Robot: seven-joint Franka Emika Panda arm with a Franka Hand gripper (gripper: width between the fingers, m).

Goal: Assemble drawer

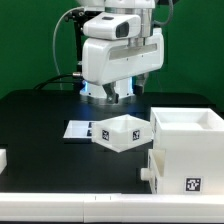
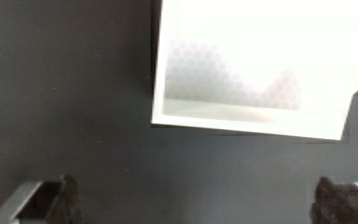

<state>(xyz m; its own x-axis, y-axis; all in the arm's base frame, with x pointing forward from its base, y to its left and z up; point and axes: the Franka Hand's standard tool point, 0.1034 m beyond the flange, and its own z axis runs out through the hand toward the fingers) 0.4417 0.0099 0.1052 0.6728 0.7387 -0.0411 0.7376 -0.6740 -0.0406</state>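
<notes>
Arm: the white Franka arm fills the upper centre of the exterior view, its wrist pointing down at the black table.
Gripper: the gripper hangs well above the table, a little above the centre of the frame. The exterior view shows its two fingers.
Gripper state: in the wrist view the gripper stands wide. Its two dark fingers sit far apart at opposite sides of the picture, with only bare table between them and nothing held.
Small drawer box: the small drawer box is white with an open top. It lies at the centre of the exterior frame, directly below the gripper in the picture and apart from it. It shows a black tag on each of its two facing sides.
Wrist view part: a white part with a grey shadow across it lies beyond the fingertips, not between them. Which piece it is cannot be told.
Large drawer case: the large drawer case is a bigger white box at the lower right of the frame, just beside the small drawer box, with a tag on its front.
Marker board: the marker board lies flat on the table left of centre, its right end hidden behind the small drawer box.
Edge piece: a white piece shows at the lower left edge, cut off by the frame.
</notes>
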